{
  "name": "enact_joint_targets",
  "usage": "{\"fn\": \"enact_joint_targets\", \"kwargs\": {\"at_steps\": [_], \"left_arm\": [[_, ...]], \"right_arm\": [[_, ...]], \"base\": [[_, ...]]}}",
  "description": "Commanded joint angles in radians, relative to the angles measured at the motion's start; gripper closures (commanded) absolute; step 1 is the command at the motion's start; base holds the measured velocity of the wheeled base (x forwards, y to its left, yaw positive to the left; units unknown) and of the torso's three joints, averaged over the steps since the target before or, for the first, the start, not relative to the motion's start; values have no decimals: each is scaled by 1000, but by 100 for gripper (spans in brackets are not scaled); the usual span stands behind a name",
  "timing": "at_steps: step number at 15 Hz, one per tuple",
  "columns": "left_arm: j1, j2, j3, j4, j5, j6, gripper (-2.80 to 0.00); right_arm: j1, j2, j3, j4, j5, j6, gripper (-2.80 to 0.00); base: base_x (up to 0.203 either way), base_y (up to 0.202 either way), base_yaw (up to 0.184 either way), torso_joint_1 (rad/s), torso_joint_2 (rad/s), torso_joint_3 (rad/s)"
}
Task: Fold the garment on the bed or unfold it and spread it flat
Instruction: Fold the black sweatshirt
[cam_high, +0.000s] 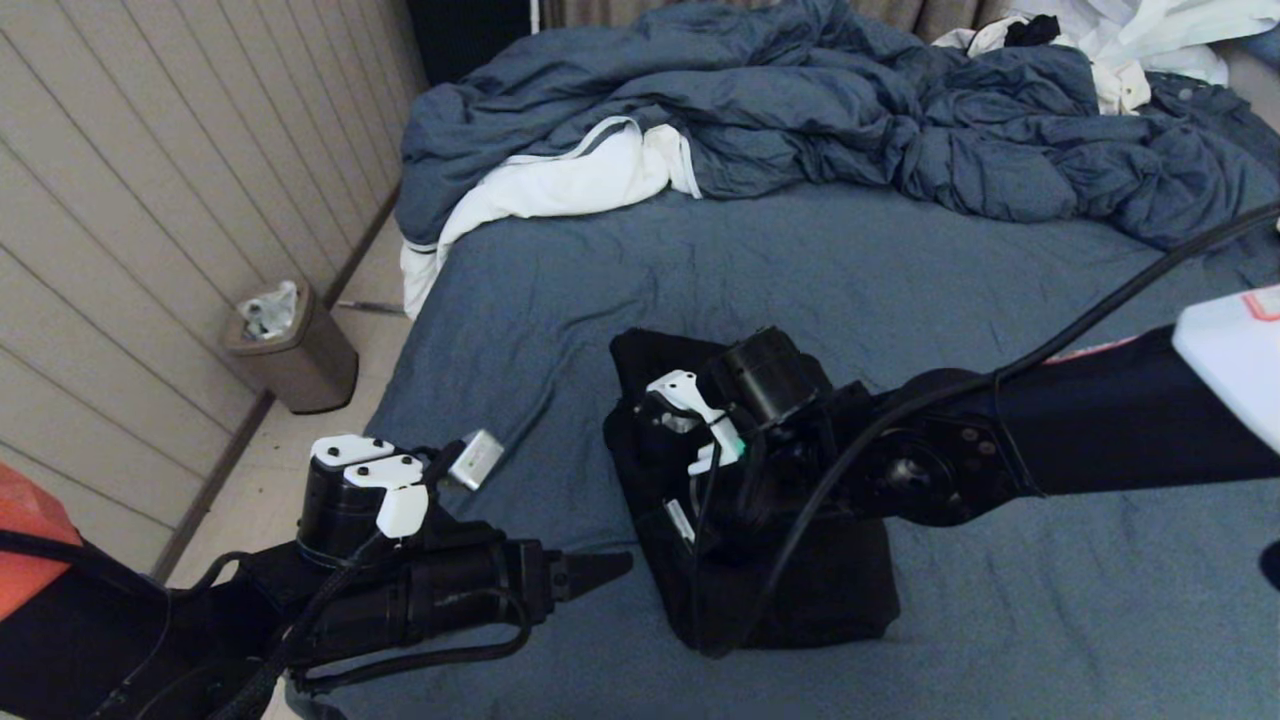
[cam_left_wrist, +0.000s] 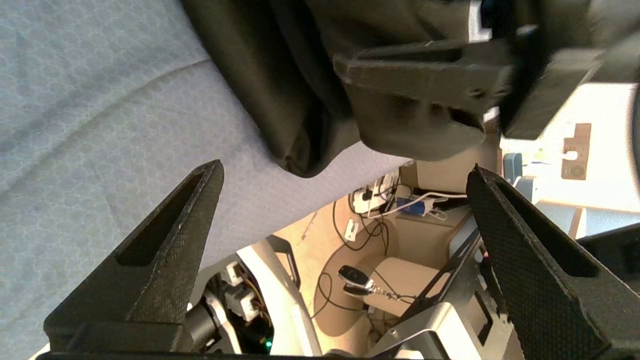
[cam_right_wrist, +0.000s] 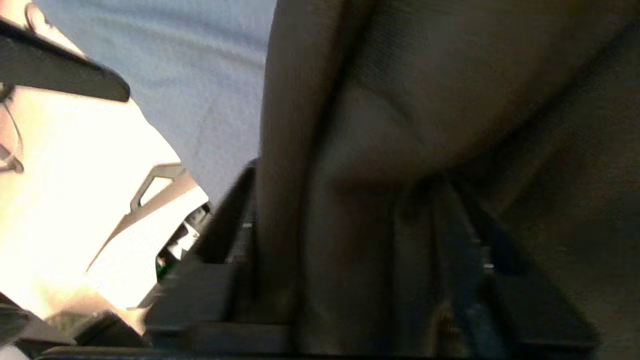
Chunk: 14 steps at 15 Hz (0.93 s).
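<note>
The garment (cam_high: 800, 590) lies as a compact black folded bundle on the blue-grey bed (cam_high: 800, 270), near its front edge. My right gripper (cam_high: 660, 470) reaches in from the right and is down on the bundle's left part. In the right wrist view its fingers (cam_right_wrist: 235, 235) stand apart, open, with a thick fold of the garment (cam_right_wrist: 425, 100) lying between them. My left gripper (cam_high: 610, 568) hovers low at the front left, just left of the bundle, pointing at it. It is open (cam_left_wrist: 345, 167) and holds nothing; the garment's edge (cam_left_wrist: 280, 75) lies beyond its tips.
A rumpled blue-grey duvet (cam_high: 800, 110) with white lining is heaped across the back of the bed. White clothing (cam_high: 1130, 40) lies at the back right. A brown bin (cam_high: 295, 355) stands on the floor by the panelled wall, left of the bed.
</note>
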Motion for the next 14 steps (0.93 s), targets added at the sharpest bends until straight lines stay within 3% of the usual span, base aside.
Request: {"fn": "enact_joint_targets", "kwargs": {"at_steps": [1,9,10,12,13,14], "left_arm": [[-1,0,2,-6,-2,-4,-280],[-8,-2,6,-8,-3,-4,-280],[-8,-4,6,-8,-2,-4,-280],[-8,-14,6,-6,-2,-4,-280],[-8,-14,6,-6,-2,-4,-280],[-8,-15,6,-6,-2,-4,-280]], "right_arm": [[1,-24,-11,-1,1,3,-280],[-8,-165,-70,5,-18,18,-280],[-14,-159,-56,1,-56,15,0],[-17,-122,-63,-1,-80,20,0],[-25,-112,-70,-1,-81,25,-280],[-39,-107,-81,-1,-82,36,-280]], "base": [[0,0,0,0,0,0],[0,0,0,0,0,0],[0,0,0,0,0,0],[0,0,0,0,0,0],[0,0,0,0,0,0],[0,0,0,0,0,0]]}}
